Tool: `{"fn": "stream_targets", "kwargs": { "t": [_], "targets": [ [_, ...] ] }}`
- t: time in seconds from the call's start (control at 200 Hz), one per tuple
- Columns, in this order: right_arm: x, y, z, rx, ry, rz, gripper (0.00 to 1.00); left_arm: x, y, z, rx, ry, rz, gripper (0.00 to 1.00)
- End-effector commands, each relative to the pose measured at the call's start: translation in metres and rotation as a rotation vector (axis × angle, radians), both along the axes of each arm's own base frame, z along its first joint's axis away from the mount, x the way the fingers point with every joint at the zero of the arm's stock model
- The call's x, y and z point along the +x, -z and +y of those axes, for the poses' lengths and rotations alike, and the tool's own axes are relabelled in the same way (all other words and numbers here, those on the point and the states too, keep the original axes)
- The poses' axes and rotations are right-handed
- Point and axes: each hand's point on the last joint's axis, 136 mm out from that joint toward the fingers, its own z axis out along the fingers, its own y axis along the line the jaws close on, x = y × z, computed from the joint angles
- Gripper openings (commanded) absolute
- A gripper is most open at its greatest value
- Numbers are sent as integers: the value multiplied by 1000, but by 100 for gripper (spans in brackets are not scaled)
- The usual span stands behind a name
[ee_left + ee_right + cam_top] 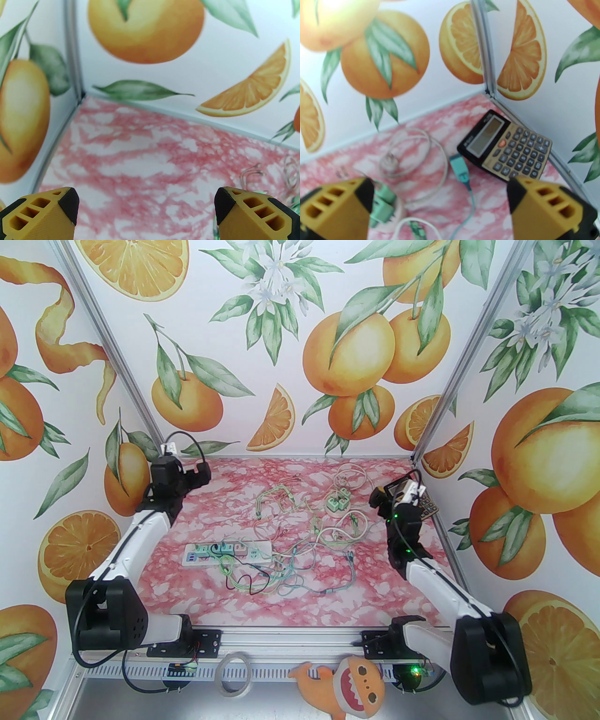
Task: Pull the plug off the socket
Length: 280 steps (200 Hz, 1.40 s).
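Note:
A white socket strip (pixel 227 553) lies left of the table's middle. A dark plug (pixel 216 548) with a black cable sits in it, with teal-green plugs beside it. A tangle of thin cables (pixel 290 563) spreads from the strip to the right. My left gripper (pixel 200 473) hangs by the far left corner, well behind the strip, with its yellow, black-tipped fingers (pixel 68 206) spread open over bare table. My right gripper (pixel 411 495) is at the far right, also open (pixel 439 194) with nothing between its fingers, and it faces a calculator.
A black and gold calculator (pixel 506 147) lies in the far right corner (pixel 429 505). Green adapter blocks (pixel 338 500) and a white coiled cable (pixel 412 159) lie near the right gripper. A teal connector (pixel 460 168) rests beside the calculator. Orange-print walls close in three sides.

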Motion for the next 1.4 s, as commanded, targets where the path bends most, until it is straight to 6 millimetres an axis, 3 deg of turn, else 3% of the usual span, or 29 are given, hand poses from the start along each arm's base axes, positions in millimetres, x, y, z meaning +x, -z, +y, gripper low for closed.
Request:
{"fn": "stream_targets", "kwargs": {
  "t": [0.0, 0.11, 0.305, 0.445, 0.565, 0.801, 0.956, 1.206, 1.396],
  "targets": [
    [-6, 23, 13, 95, -63, 113, 100, -37, 36, -5, -133, -43, 206, 100],
    [-2, 13, 27, 137, -135, 74, 100, -56, 39, -15, -217, -43, 223, 100],
    [5, 12, 46, 149, -189, 118, 100, -98, 56, -39, -303, -45, 309, 100],
    [7, 2, 77, 53, -265, 122, 100, -131, 68, -55, -324, -59, 370, 100],
    [14, 10, 99, 35, -329, 163, 100, -152, 70, -61, -296, -61, 395, 100],
    [24, 8, 138, -15, -455, 188, 100, -191, 88, -48, -241, -168, 549, 97],
    [19, 12, 167, -75, -561, 234, 100, -211, 104, -35, -220, -273, 629, 95],
    [2, 27, 203, -138, -673, 269, 100, -205, 124, 9, -230, -422, 696, 90],
    [-9, 26, 223, -164, -740, 267, 100, -199, 154, 29, -250, -484, 753, 73]
  ]
}}
